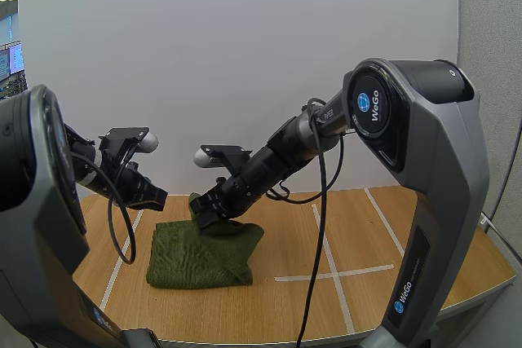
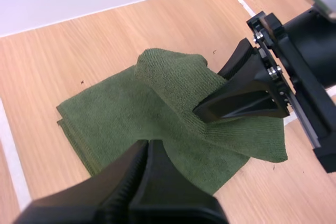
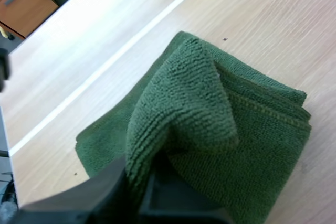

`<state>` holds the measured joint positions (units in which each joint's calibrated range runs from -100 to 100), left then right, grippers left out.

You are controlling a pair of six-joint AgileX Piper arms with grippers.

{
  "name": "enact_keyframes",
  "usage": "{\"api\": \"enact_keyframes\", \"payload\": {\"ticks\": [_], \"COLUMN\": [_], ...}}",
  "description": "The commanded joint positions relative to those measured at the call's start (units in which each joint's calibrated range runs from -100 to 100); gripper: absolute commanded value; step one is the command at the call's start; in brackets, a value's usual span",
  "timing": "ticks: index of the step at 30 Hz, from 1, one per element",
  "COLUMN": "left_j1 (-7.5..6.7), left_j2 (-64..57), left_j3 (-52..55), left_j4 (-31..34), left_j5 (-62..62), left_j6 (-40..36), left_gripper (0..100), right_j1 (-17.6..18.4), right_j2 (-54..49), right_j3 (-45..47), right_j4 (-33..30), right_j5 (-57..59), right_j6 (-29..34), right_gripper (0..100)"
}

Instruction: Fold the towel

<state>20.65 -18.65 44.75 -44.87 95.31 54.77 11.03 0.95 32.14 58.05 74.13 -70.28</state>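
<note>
Our right gripper (image 2: 202,113) pinches the green towel (image 2: 115,116) at its raised fold; our left gripper (image 2: 147,149), closed on nothing, hovers just left.

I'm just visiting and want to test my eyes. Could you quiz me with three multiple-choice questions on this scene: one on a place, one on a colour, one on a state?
1. Where does the towel lie?
A. on the wooden table
B. in a tray
C. on the floor

2. What colour is the towel?
A. white
B. green
C. red

3. What is the right gripper doing?
A. hanging open
B. pinching a raised fold of the towel
C. holding a cup

Answers:
1 A, it rests on bare wood.
2 B, it is dark green in every view.
3 B, it grips a lifted fold, while the left gripper is shut on nothing.
</note>
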Motion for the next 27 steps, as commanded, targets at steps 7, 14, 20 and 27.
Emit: {"api": "enact_keyframes", "payload": {"ticks": [7,14,20,27], "left_j1": [1.19,1.19,1.19,1.19], "left_j2": [-0.61,-0.61,-0.61,-0.50], "left_j3": [1.74,1.74,1.74,2.13], "left_j4": [1.46,1.46,1.68,4.80], "left_j5": [2.01,2.01,-0.15,-1.09], "left_j6": [-1.00,-0.36,-0.24,-0.24], "left_gripper": [0,0,0,0], "right_j1": [2.10,2.10,2.10,-2.64], "right_j2": [2.46,2.17,-3.32,-10.25], "right_j3": [-0.36,-0.36,-2.53,-2.77], "right_j4": [-1.50,-1.37,-3.29,-13.02], "right_j5": [-3.80,-3.64,-3.64,-2.18], "right_j6": [-0.12,0.46,1.05,5.00], "right_gripper": [60,100,100,96]}}
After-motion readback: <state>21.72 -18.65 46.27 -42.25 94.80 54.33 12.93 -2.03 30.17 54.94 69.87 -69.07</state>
